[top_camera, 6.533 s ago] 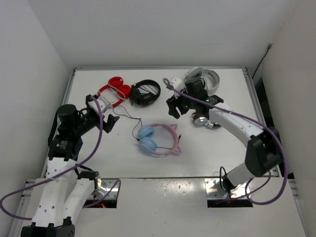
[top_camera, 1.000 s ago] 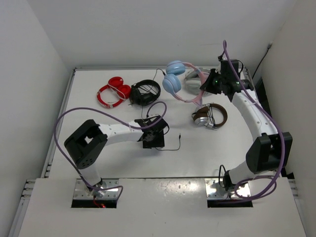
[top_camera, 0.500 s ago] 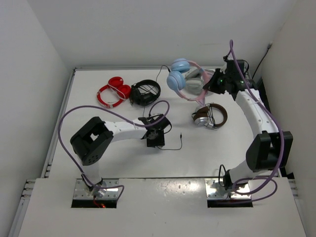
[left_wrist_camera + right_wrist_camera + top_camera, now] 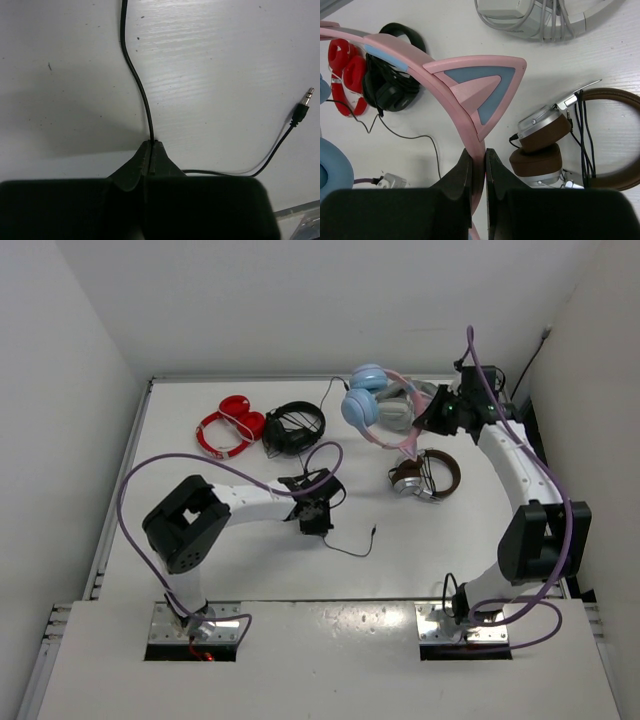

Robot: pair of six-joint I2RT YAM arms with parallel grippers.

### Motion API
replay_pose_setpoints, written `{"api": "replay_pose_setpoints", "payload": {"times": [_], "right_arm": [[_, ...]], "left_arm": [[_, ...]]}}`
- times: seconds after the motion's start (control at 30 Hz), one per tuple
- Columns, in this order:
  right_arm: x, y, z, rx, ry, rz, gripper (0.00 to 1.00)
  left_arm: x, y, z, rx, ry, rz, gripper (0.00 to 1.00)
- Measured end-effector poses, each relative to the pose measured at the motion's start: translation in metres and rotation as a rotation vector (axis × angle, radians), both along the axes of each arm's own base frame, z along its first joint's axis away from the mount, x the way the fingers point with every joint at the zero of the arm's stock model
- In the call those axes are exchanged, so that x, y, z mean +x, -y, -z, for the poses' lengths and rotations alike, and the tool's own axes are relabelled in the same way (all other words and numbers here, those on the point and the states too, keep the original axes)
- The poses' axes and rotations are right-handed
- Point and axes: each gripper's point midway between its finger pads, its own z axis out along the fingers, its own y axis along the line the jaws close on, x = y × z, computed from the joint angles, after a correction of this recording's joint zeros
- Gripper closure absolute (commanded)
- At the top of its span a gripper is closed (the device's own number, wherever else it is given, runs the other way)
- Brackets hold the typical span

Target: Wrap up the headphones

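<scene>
The headphones (image 4: 360, 405) have light blue ear cups and a pink headband (image 4: 420, 55) with a cat ear. They hang above the far right of the table, and my right gripper (image 4: 420, 428) (image 4: 478, 152) is shut on the headband just below the ear. Their thin black cable (image 4: 136, 75) trails down to the middle of the table. There my left gripper (image 4: 316, 516) (image 4: 151, 144) is shut on the cable, low over the table top. Past the grip, the cable loops right and ends in the jack plug (image 4: 305, 101) (image 4: 372, 533), which lies free.
A red pair (image 4: 228, 427) and a black pair (image 4: 293, 427) lie at the back left. A brown-and-silver pair (image 4: 425, 475) (image 4: 545, 145) lies under my right arm. White headphones (image 4: 402, 408) sit behind the blue cups. Walls stand close on both sides.
My left gripper has shut on the cable, and the plug end has slid slightly toward the near right. My right gripper has carried the headphones a little to the right.
</scene>
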Motion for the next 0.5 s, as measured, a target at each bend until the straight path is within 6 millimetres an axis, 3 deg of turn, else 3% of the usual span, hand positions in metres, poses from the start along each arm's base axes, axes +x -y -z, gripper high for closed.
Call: {"api": "replay_pose_setpoints", "payload": {"times": [0.2,0.27,0.4,0.5], "right_arm": [[-0.005,-0.008,0.005,-0.021,-0.005,-0.006,1.0],[-0.008,-0.013,0.003,-0.039,0.003,-0.009,1.0],[-0.011,-0.023,-0.01,-0.058,0.042,-0.021,1.0],[-0.006,-0.019,-0.028,-0.053,0.082,-0.005,1.0]], "left_arm": [[-0.011,-0.016,-0.005,0.044,0.068,0.175,1.0],[-0.018,-0.023,-0.017,0.053,0.108,0.268,1.0],[-0.023,-0.024,-0.072,0.004,0.289,0.505,1.0],[-0.024,-0.024,-0.119,-0.026,0.469,0.685,1.0]]}}
